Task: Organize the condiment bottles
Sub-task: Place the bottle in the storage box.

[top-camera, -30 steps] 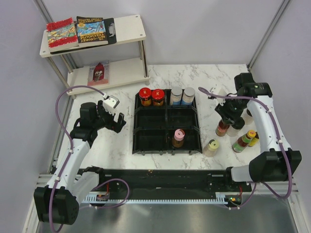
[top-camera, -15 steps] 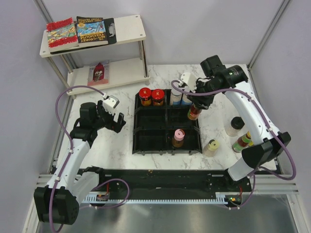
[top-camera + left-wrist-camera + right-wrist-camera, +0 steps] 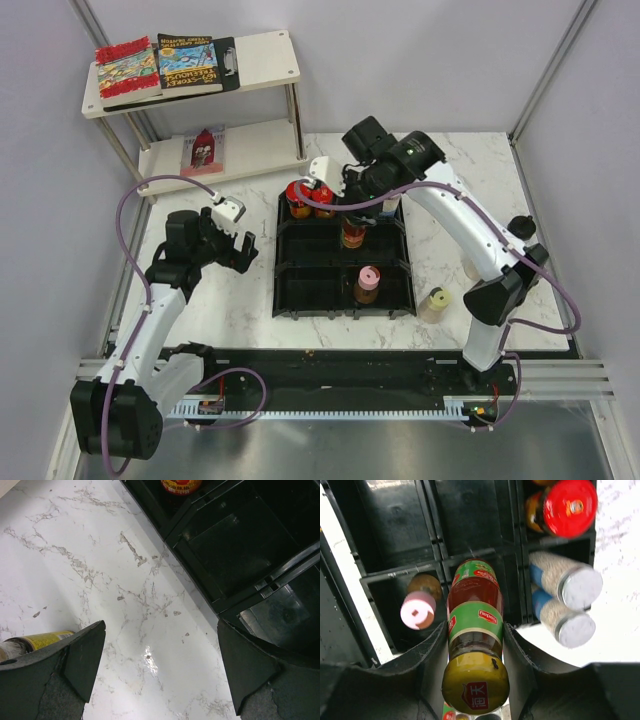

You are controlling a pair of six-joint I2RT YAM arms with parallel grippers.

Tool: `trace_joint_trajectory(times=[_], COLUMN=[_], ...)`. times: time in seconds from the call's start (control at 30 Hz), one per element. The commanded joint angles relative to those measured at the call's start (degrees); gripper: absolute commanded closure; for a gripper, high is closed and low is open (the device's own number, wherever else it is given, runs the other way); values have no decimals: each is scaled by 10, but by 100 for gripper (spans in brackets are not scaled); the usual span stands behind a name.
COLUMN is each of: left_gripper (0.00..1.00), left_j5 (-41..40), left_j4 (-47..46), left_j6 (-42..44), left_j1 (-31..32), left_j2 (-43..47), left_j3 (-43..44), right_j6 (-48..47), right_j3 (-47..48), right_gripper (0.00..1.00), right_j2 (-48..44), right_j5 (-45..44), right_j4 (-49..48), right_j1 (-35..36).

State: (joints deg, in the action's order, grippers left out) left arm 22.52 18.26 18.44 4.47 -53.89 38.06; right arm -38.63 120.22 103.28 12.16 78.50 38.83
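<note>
My right gripper (image 3: 352,216) is shut on a red sauce bottle (image 3: 352,236) with a green label and a yellow cap (image 3: 476,682), and holds it upright over the middle row of the black tray (image 3: 285,270). Its fingers (image 3: 427,660) press both sides of the bottle's neck. In the tray stand two red-capped jars (image 3: 298,194), two silver-capped jars (image 3: 580,587) and a pink-capped bottle (image 3: 367,283). A cream-capped bottle (image 3: 436,302) stands on the table right of the tray. My left gripper (image 3: 240,250) is open and empty over bare marble left of the tray (image 3: 235,555).
A two-level white shelf (image 3: 270,60) with colourful books stands at the back left. My right arm's long link (image 3: 470,240) crosses the right side of the table and hides things there. A yellow-labelled thing (image 3: 37,641) shows behind my left finger.
My right arm has swung left from the table's right side, carrying the sauce bottle over the tray. The left arm has not moved.
</note>
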Motion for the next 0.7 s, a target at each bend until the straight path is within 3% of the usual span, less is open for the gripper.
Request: trace_joint_trajectory(times=[0.0,0.2,0.67], left_gripper=[0,0,0], left_j5=[-15,-20,-16], left_j4=[-18,-20,-22], left_j6=[5,5,9], left_j1=[-5,-4,-4], left_j2=[-3,-4,-9], left_j3=[2,0,-2], right_j6=[15,15,33], right_j3=[62,63,-32], right_gripper=[100,100,100], right_j2=[23,66,125], right_j5=[-2,14,15], right_j4=[-51,-77,-191], right_j1=[28,41,42])
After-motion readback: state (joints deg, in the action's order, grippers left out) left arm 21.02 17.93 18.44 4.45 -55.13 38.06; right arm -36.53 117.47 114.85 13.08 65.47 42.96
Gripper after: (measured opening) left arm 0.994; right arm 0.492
